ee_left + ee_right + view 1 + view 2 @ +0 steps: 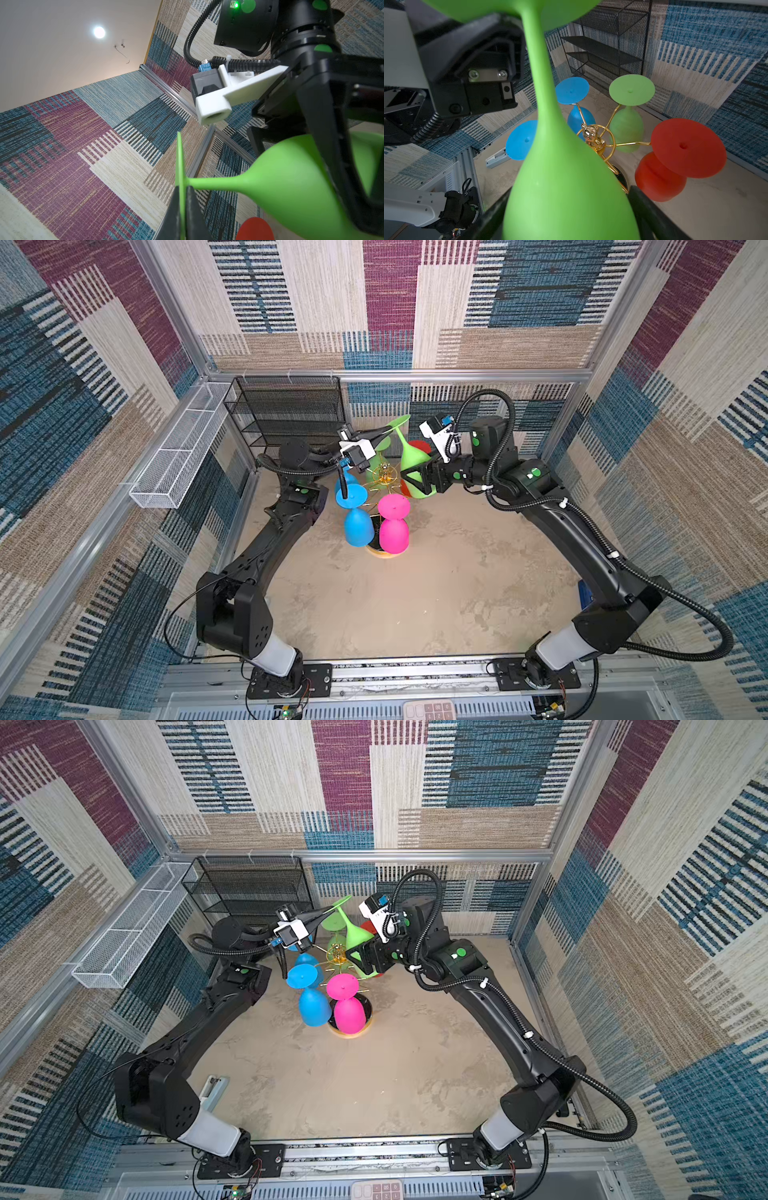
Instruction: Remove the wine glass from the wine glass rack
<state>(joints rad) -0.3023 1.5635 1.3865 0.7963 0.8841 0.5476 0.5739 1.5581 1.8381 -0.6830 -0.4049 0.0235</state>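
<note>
A green wine glass (412, 458) (356, 936) hangs tilted in the air above the gold wire wine glass rack (384, 476) (338, 957), clear of its arms. My left gripper (390, 430) (184, 188) is shut on the thin edge of the glass's foot. My right gripper (415, 477) (566, 199) has its jaws wide around the bowl (566, 187). One black finger (645, 207) stands a sliver apart from the bowl. Other glasses hang upside down on the rack (593, 137): two blue, a pink one (394, 533), a red one (679, 158) and a green one (627, 124).
A black mesh shelf (291, 410) stands at the back left, close behind my left gripper. A white wire basket (178, 448) is fixed to the left wall. The rack's round base (384, 554) rests on the sandy floor mid-table.
</note>
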